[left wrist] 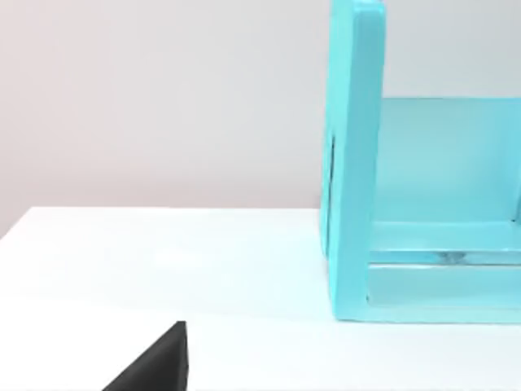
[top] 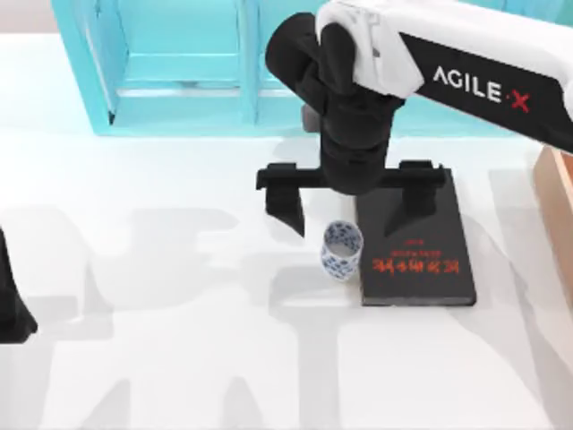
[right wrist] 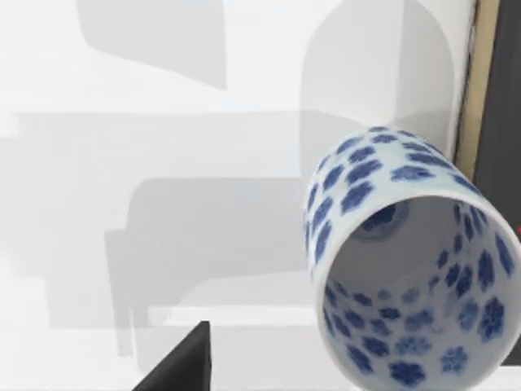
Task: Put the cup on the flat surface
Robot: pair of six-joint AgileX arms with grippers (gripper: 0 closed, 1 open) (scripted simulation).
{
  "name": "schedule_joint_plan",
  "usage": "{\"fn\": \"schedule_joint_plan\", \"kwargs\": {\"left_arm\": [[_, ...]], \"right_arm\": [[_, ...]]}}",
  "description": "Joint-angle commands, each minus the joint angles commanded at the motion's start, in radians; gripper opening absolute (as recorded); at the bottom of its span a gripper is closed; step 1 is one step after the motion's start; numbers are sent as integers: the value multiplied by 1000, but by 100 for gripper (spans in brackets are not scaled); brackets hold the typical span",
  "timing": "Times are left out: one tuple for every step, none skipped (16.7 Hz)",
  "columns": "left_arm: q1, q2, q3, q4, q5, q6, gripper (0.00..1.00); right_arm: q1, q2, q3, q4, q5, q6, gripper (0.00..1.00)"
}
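Observation:
The cup [top: 341,251], white with blue blotches, stands upright on the flat surface [top: 179,340], the white tabletop, right beside the left edge of a black book [top: 416,260]. My right gripper [top: 347,217] hangs over it, open wide, one finger on each side and neither touching it. The right wrist view looks down into the cup [right wrist: 407,269], with one dark fingertip [right wrist: 179,366] off to its side. My left arm [top: 11,300] is parked at the table's left edge, and one of its fingertips [left wrist: 155,362] shows in the left wrist view.
A turquoise shelf unit [top: 179,72] stands along the back of the table, and its side panel [left wrist: 354,163] is near the left wrist camera. A brown wooden object [top: 557,197] sits at the right edge. Bare tabletop lies in front and to the left.

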Motion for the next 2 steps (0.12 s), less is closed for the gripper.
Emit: {"fn": "schedule_joint_plan", "kwargs": {"left_arm": [[0,0,0,0,0,0,100],[0,0,0,0,0,0,100]], "right_arm": [[0,0,0,0,0,0,100],[0,0,0,0,0,0,100]]}}
